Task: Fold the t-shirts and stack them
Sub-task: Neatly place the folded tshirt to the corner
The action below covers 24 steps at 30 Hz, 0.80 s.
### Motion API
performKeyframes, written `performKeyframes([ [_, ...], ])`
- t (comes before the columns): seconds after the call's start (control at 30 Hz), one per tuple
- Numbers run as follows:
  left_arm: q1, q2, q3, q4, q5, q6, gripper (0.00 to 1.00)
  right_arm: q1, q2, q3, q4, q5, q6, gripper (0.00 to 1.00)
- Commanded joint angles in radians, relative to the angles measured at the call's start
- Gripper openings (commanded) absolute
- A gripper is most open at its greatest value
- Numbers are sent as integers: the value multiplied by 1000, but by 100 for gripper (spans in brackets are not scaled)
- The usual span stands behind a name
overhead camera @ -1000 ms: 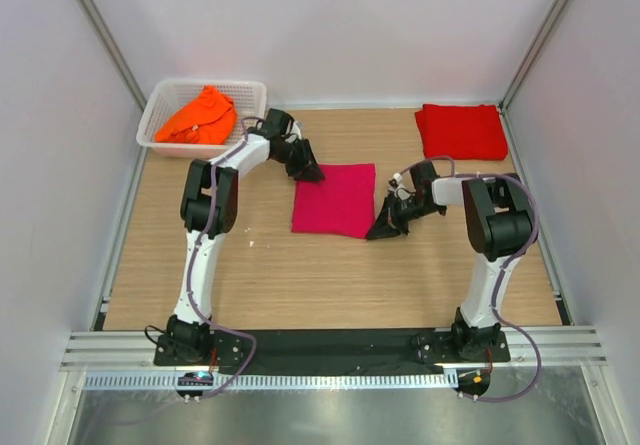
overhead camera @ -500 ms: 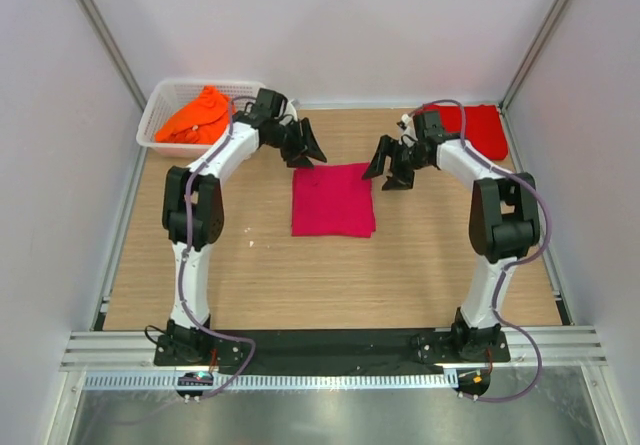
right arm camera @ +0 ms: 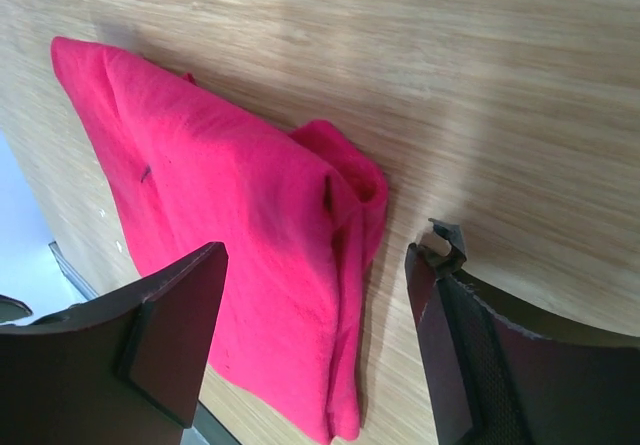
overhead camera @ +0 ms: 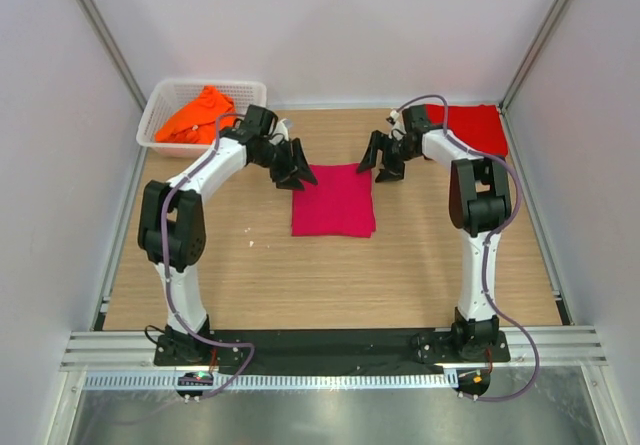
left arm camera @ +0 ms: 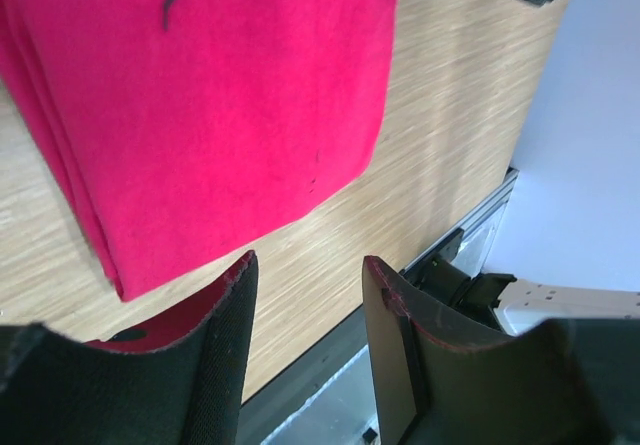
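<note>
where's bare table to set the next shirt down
Free: the wooden table between the folded magenta-pink cloth t-shirt and its near edge. Crowded at the back: white plastic lattice basket, left gripper, right gripper, folded red cloth t-shirt.

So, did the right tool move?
Yes. The right tool moved farther away, from the right edge of the folded magenta-pink cloth t-shirt to its far right corner.

A: From the left wrist, how much of the folded magenta-pink cloth t-shirt [left arm camera: 200,95] shows?

B: Only part. The view's top and left edges cut it off, and the black left fingers [left arm camera: 210,365] leave its near corner in view. The dark fleck on it is too small to identify.

A: And from overhead?

B: The right arm [overhead camera: 440,145] overlaps the left edge of the folded red cloth t-shirt [overhead camera: 485,125]. The left fingers don't touch the pink cloth.
</note>
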State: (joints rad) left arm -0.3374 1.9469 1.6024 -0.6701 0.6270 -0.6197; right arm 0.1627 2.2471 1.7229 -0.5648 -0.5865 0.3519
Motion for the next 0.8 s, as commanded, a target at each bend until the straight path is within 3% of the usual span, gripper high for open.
performKeyframes([
  [0.0, 0, -81, -24, 6, 22, 11, 47, 18, 26, 29, 49, -35, -16, 78],
  [0.37, 34, -94, 13, -16, 37, 11, 47, 78, 63, -11, 114, -27, 53, 66],
  [0.57, 55, -101, 8, -34, 49, 25, 47, 89, 95, 26, 103, -18, 55, 37],
  [0.63, 61, -106, -2, -36, 56, 31, 47, 101, 94, 32, 100, -29, 52, 25],
  [0.67, 64, -109, -13, -34, 62, 29, 47, 104, 91, 35, 97, -36, 47, 11],
  [0.73, 70, -117, -22, -34, 65, 29, 46, 112, 85, 40, 89, -44, 47, 1],
  [0.77, 72, -118, -27, -34, 65, 29, 45, 112, 72, 43, 85, -45, 58, 1],
])
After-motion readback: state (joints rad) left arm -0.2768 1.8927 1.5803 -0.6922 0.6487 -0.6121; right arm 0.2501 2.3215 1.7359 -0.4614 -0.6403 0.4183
